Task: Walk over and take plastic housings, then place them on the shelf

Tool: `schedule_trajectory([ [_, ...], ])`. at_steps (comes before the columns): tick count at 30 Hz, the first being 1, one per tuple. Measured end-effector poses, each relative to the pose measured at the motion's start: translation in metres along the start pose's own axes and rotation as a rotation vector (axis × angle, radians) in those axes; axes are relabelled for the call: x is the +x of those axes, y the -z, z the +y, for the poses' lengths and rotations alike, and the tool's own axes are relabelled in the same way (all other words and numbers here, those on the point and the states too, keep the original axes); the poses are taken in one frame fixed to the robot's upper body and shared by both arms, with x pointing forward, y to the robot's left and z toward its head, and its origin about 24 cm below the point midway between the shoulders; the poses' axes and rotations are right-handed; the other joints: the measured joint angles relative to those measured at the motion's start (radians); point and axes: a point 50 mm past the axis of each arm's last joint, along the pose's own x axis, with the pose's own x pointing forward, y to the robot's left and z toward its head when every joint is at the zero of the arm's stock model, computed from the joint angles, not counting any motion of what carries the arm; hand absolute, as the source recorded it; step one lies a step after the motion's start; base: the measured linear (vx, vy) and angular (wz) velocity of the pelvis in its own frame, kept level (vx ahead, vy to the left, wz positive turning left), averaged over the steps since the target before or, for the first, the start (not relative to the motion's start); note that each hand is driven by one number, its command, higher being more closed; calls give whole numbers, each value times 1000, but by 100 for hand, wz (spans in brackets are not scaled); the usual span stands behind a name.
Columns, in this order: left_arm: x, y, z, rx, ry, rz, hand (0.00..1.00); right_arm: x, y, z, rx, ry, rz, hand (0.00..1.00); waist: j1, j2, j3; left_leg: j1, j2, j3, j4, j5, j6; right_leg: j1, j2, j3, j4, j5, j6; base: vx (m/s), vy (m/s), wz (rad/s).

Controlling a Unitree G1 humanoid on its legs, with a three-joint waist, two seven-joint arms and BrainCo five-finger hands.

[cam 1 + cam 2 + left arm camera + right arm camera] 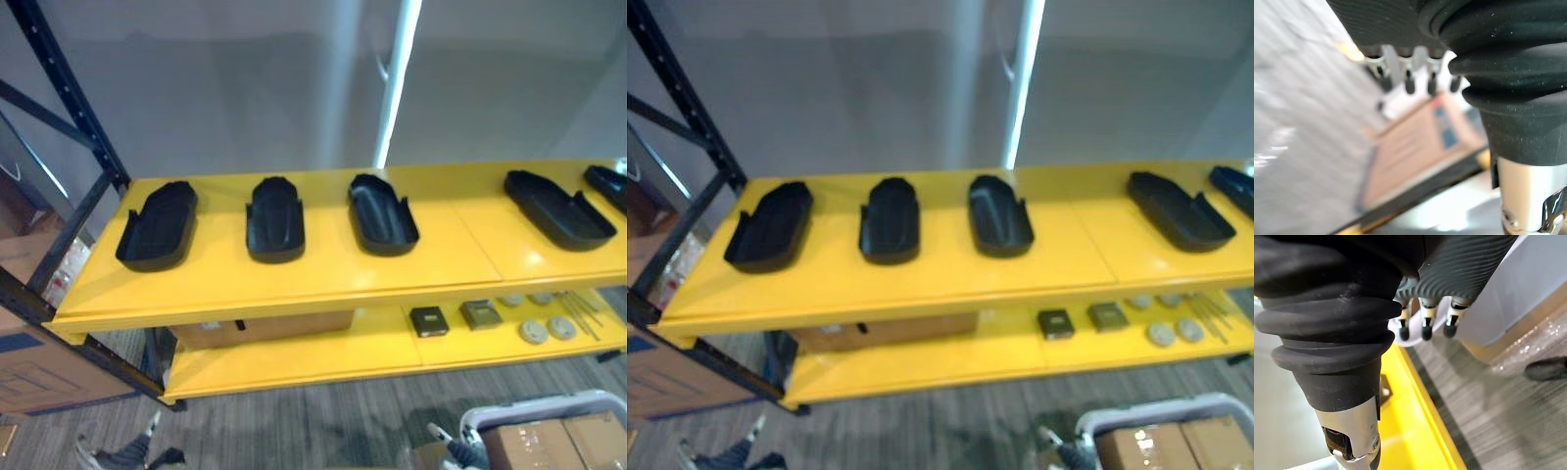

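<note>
On the top shelf (294, 279): five black housings (275, 218) lie in a row, apart from one another, the fifth cut off by the edge of view.
Left robot hand (1409, 81): fingers hang loose, with nothing in them.
Right robot hand (1426, 325): just as slack and empty, close beside the shelf's yellow edge.
Step in hand: I judge it to be the walk for another housing (neither hand carries one).
Doing it well: I'd keep both arms low and clear of that yellow edge while turning. The wide gap between the third and fourth housings suits the next one.
White bin (549, 402): on the floor at lower right, with closed cardboard boxes (558, 443) inside; I cannot tell what is in them.
Lower shelf (323, 357): one carton (265, 328), plus loose square parts (428, 320) and round discs (534, 331).
</note>
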Motion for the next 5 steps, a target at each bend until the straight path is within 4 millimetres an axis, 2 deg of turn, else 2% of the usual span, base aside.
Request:
schedule_trajectory([
  [3, -4, 27, -3, 57, 108, 153, 0, 0, -1, 2, 12, -36, 0, 0, -1, 9, 2, -1, 0, 1, -1, 0, 0, 0, 0, 0, -3, 0, 1, 0, 0, 0],
  [5, -8, 44, -4, 13, 188, 303, 0, 1, -1, 5, 11, -60, 8, 0, -1, 12, 3, -1, 0, 2, -1, -1, 0, 0, 1, 0, -4, 0, 2, 0, 0, 0],
])
